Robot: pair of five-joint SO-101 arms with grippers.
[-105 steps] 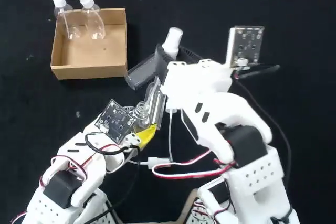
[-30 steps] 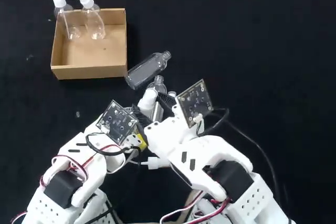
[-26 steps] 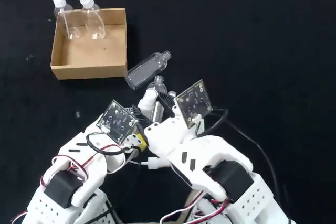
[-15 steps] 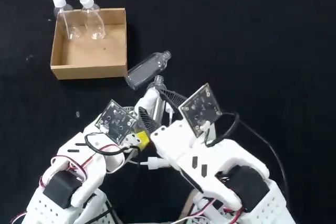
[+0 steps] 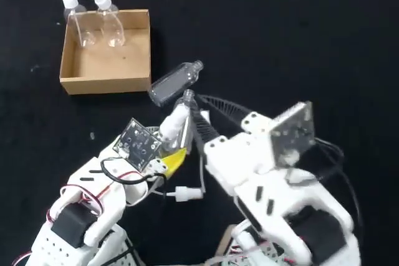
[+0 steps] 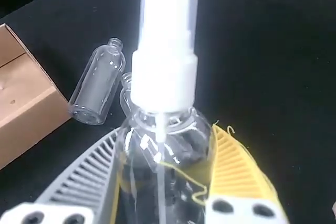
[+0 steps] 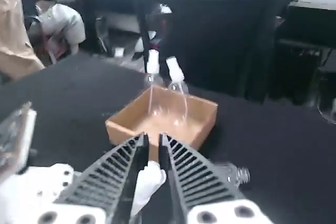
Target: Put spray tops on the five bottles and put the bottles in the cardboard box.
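L wrist view: held bottle [image 6: 163,182] cut off by frame edge past its shoulder, base unseen; left gripper [image 6: 165,132] cropped too. Cardboard box [image 6: 21,108] runs off the edge, just one corner in. Open-neck bottle [image 6: 126,85] mostly hidden behind held bottle. R wrist view: spray top [image 7: 148,179] blurred, what's under it covered by right gripper [image 7: 151,140]; lying bottle [image 7: 233,174] part covered, blurry. High view: held bottle's body lost btw grippers, arm bases cropped

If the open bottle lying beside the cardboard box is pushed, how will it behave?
The lying bottle is round and on its side, so it will probably roll. It looks empty and clear, so likely light. Its smooth wall may slip.
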